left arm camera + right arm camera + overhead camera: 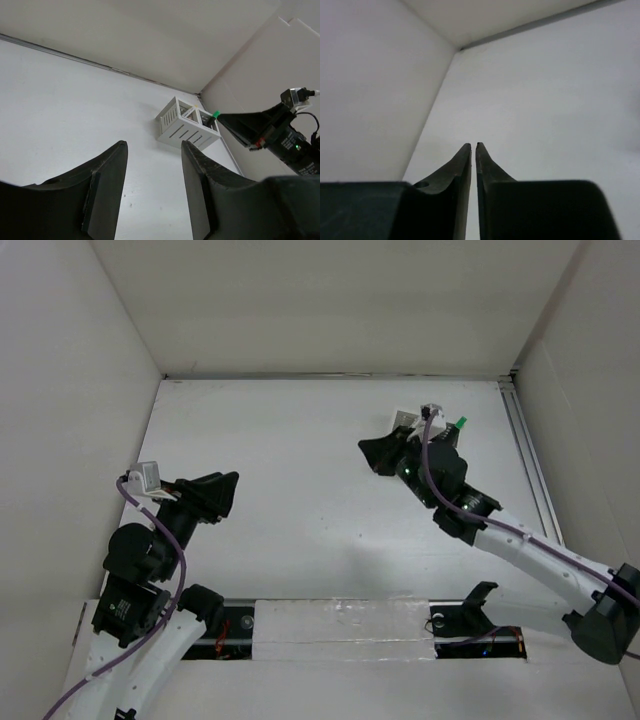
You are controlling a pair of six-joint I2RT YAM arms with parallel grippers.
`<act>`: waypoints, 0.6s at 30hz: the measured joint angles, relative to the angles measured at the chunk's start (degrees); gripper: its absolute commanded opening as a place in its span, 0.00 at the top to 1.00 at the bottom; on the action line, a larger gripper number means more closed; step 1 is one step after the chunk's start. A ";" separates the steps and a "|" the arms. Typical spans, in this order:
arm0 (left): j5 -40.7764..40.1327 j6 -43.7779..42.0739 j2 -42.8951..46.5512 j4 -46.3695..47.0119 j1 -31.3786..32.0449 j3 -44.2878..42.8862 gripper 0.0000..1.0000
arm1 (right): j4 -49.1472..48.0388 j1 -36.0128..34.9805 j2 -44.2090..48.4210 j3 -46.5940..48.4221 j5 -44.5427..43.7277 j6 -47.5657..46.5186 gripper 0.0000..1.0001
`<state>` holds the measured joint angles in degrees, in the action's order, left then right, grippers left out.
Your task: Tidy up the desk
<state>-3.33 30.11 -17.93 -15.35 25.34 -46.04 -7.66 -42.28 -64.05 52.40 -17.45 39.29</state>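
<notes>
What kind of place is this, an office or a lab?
Probably a robot test cell, not an office: a white desk walled by white panels, two robot arms bolted at its near edge, one small slotted box.

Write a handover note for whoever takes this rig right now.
Left gripper: open, empty, raised above the left side of the desk.
Right gripper: nearly shut, nothing between its fingers, raised high above the desk, in front of the white slotted box at the far right.
Done: a green-tipped item stands in the box.
Left: no other loose item shows in these views; confirm around the box before finishing.
</notes>
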 measured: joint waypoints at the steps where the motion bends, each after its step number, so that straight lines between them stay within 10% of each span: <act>1: 0.37 -0.11 0.00 0.24 0.00 0.13 0.55 | -0.07 -0.90 1.53 -1.42 1.90 -0.07 0.94; 13: 4.11 -1.18 -1.33 1.79 0.00 0.68 0.51 | 5.51 -9.16 30.45 -15.28 14.67 -3.96 1.00; 18: 4.42 -1.73 -2.05 2.32 0.00 0.70 0.50 | 4.72 -9.16 38.12 -20.09 14.49 -4.79 0.88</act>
<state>1.08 28.38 -19.99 -13.04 25.34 -45.34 -2.94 -51.44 -25.93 32.32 -2.96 34.50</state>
